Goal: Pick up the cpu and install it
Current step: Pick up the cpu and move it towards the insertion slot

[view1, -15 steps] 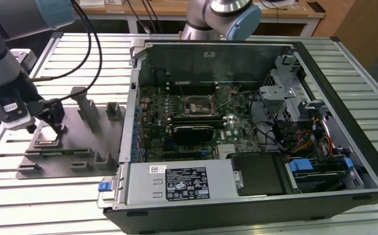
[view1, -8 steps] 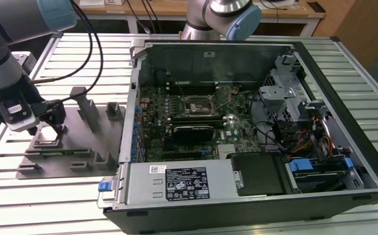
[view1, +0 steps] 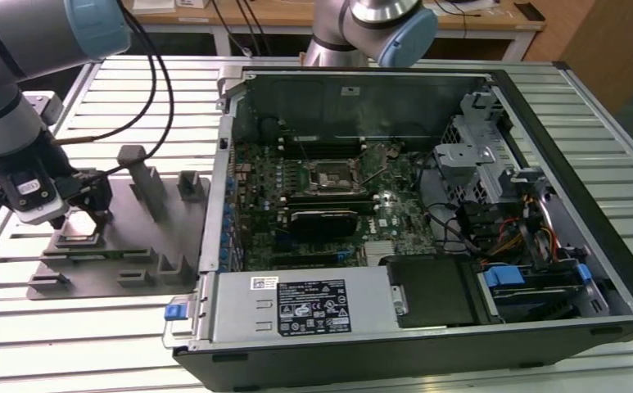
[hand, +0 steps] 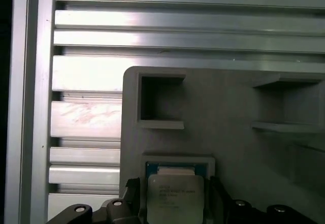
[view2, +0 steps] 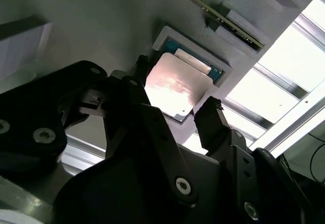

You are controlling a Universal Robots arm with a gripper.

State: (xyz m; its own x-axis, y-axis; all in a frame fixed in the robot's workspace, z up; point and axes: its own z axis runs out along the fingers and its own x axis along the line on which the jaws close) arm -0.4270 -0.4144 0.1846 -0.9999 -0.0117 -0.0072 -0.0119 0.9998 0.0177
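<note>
My gripper is open over cpu (view2: 172,88) | jaws apart at its two sides | cpu lies flat between them, in plate (hand: 228,107) pocket

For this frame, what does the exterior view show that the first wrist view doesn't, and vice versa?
Exterior view: the open computer case with its motherboard, lying to the exterior view's right of the grey fixture plate, and the arm above that plate. First wrist view: the cpu, silver top up, at a shallow pocket of the plate. Both: the fixture plate, the slatted metal table, and the gripper low over the plate.
</note>
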